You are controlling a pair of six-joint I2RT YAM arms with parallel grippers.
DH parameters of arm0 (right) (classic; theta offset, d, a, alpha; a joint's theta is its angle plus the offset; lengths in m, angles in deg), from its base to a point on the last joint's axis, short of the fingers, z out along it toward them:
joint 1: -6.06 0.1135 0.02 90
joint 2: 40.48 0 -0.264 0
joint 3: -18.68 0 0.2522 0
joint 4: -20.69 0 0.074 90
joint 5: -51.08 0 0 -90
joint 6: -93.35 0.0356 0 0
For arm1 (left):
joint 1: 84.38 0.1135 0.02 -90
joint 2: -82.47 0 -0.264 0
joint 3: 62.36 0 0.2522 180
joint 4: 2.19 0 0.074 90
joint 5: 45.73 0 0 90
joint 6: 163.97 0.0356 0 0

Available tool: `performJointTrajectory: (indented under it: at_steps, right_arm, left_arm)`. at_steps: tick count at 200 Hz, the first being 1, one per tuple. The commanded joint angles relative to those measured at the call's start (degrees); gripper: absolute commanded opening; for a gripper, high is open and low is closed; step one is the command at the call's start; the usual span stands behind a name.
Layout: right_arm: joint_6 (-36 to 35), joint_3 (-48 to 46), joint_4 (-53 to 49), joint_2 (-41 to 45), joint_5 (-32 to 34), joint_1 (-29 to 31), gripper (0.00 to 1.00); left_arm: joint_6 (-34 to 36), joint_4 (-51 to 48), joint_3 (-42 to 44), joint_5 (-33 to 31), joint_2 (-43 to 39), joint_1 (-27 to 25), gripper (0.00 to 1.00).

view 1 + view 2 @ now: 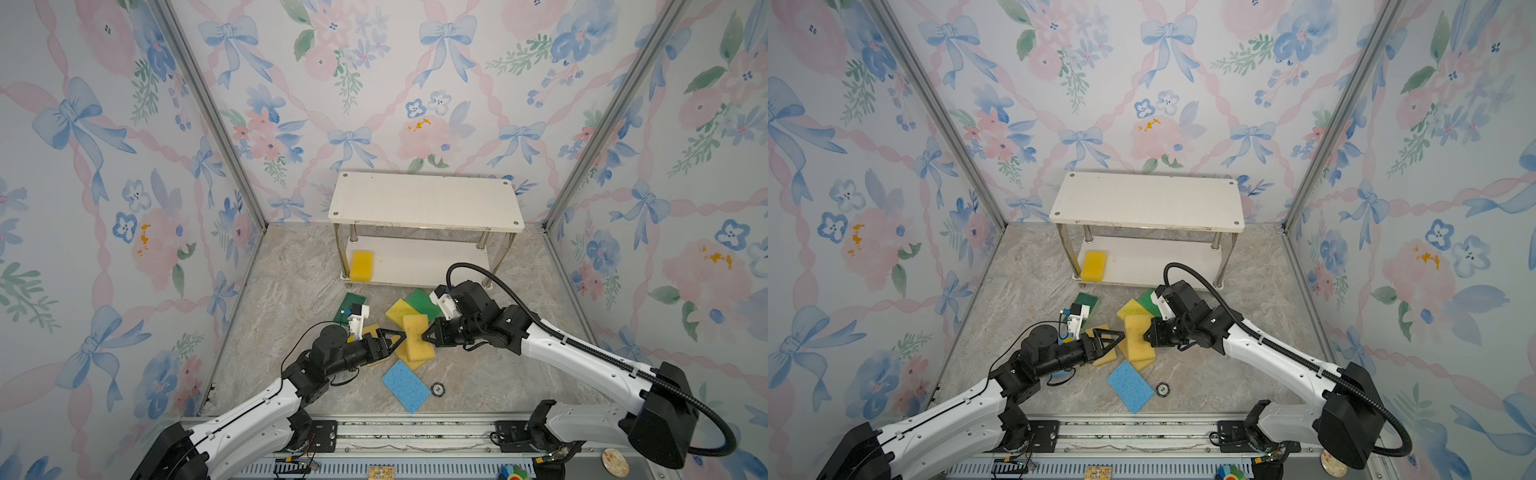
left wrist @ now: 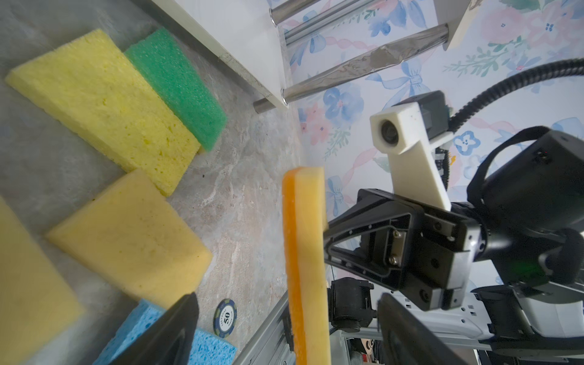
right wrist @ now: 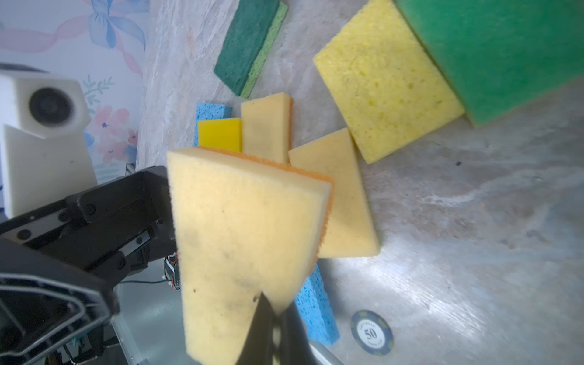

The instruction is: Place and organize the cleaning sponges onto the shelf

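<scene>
Left fingers [image 1: 392, 331] spread, right fingers [image 1: 430, 333] pinched shut

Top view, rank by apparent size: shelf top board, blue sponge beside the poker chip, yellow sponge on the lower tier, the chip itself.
1. shelf top board
2. blue sponge
3. yellow sponge on the lower tier; farther back, so real size against the blue one is unsure
4. poker chip

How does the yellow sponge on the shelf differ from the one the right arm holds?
The shelf sponge is bright yellow; the held sponge is paler with an orange backing. The shelf sponge lies on the lower board; the held sponge hangs above the floor, in the right gripper. Both are rectangular foam.
</scene>
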Motion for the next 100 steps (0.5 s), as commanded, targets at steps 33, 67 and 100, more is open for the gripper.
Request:
performJointTrajectory:
  at_steps: [33, 67, 100]
  right_arm:
    - [-4.0, 6.7, -0.7, -5.8, -2.0, 6.7, 0.07]
    - [-3.5, 7.3, -0.4, -7.0, -1.5, 7.3, 0.1]
    - [-2.5, 7.5, -0.2, -7.1, -1.1, 7.4, 0.3]
  left_arm:
    - [-2.1, 1.8, 1.6, 0.5, -4.1, 2.0, 0.56]
    - [-3.0, 2.6, 2.4, 1.2, -5.8, 3.1, 0.22]
    - [-3.2, 2.7, 2.6, 1.3, -5.7, 3.3, 0.05]
